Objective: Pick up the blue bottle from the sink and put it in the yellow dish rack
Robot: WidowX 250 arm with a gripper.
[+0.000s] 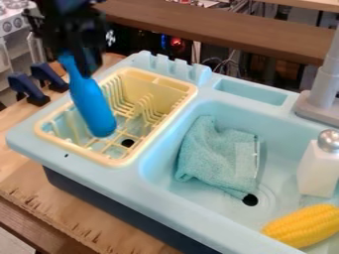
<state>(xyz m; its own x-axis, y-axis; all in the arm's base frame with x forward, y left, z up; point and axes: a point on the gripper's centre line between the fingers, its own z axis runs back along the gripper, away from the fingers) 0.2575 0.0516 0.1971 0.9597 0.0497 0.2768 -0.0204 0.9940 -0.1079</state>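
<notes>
The black gripper (77,63) hangs at the upper left over the yellow dish rack, shut on the narrow neck of a blue bottle-shaped object (94,108). The object slants a little, with its neck at the top and its wide rounded end low inside the rack (122,159). Whether that end touches the rack floor, I cannot tell. The rack lies in the left part of a light blue toy sink unit (165,196).
In the right basin lie a crumpled teal cloth (215,154) and a yellow corn cob (305,226). A white bottle with a silver top (319,168) stands at the right, below the grey faucet (322,92). Dark blue clamps (27,88) sit at the left.
</notes>
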